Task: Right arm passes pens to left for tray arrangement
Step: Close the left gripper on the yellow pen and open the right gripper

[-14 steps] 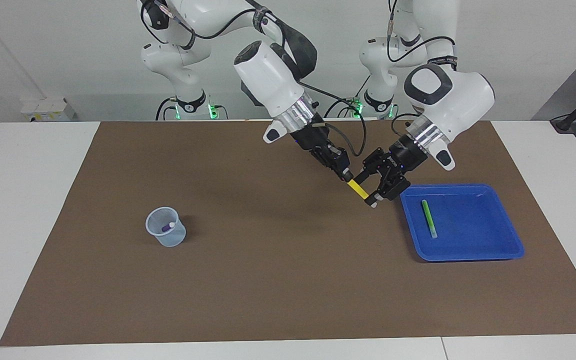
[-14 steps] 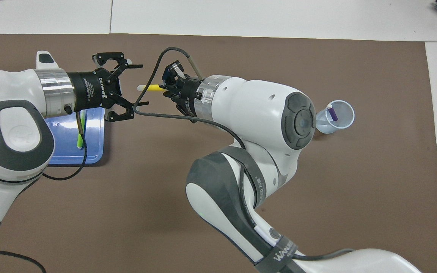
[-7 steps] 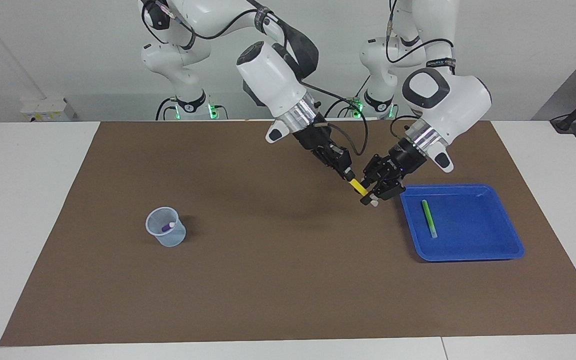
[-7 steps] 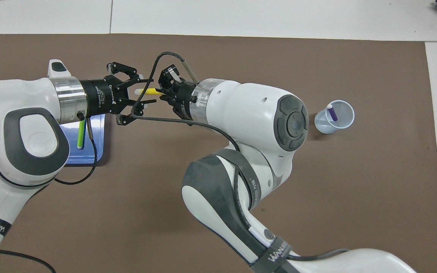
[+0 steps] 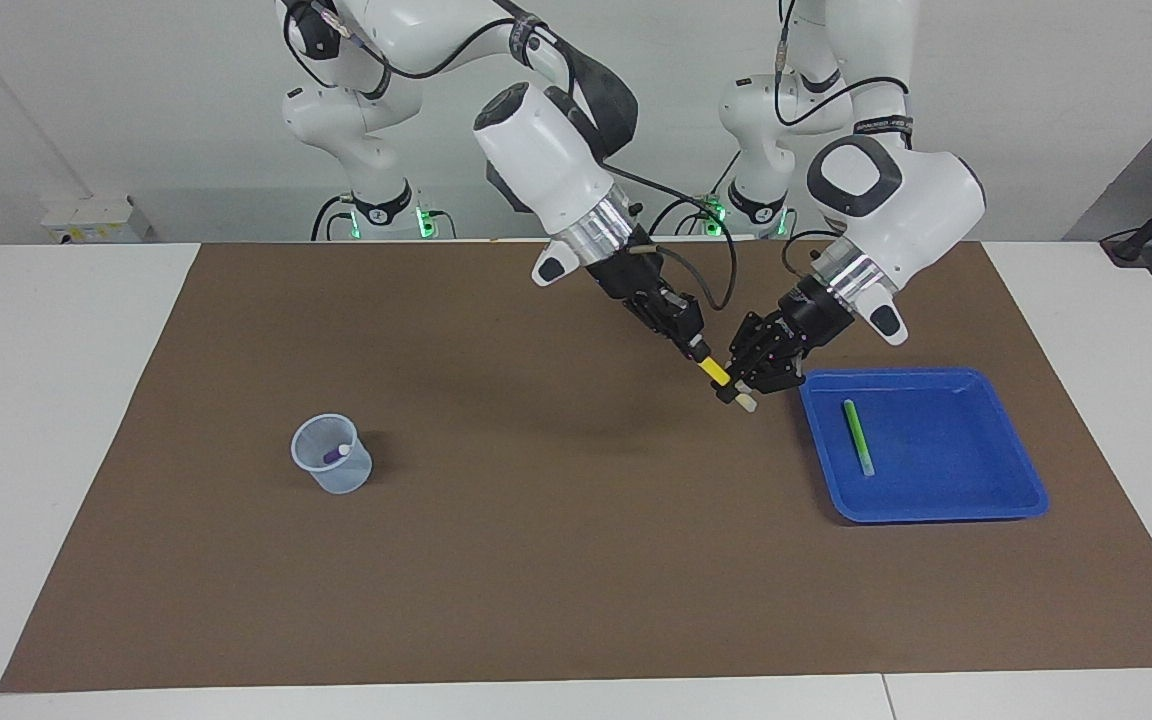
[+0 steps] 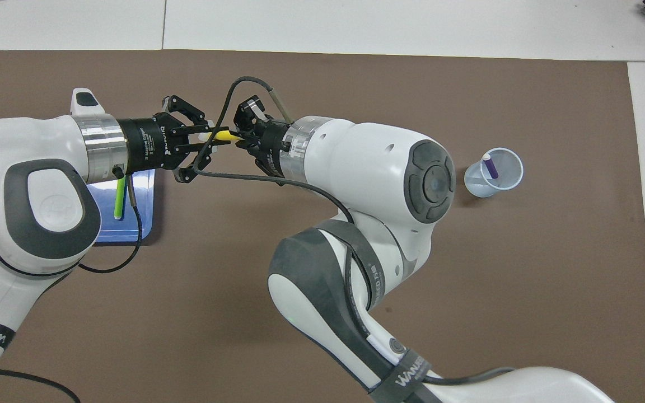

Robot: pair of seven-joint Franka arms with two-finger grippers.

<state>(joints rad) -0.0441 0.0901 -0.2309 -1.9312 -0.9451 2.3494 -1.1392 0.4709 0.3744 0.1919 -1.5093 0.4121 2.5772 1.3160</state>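
Note:
The yellow pen (image 5: 714, 373) (image 6: 223, 135) is held in the air over the brown mat beside the tray, between both grippers. My right gripper (image 5: 698, 354) (image 6: 239, 138) is shut on its upper end. My left gripper (image 5: 742, 388) (image 6: 206, 140) is closed around its lower, whitish-tipped end. The green pen (image 5: 858, 437) (image 6: 119, 196) lies in the blue tray (image 5: 976, 490) (image 6: 138, 232) at the left arm's end of the table. The purple pen (image 5: 337, 452) (image 6: 490, 166) stands in the translucent cup (image 5: 332, 468) (image 6: 495, 173) toward the right arm's end.
A brown mat (image 5: 536, 560) covers most of the white table (image 5: 36, 400). A black cable (image 6: 227, 173) loops from the right wrist beside the two grippers.
My left gripper has moved in onto the yellow pen's tip end and its fingers have closed from wide open to around the pen. The right arm has held the pen almost still.

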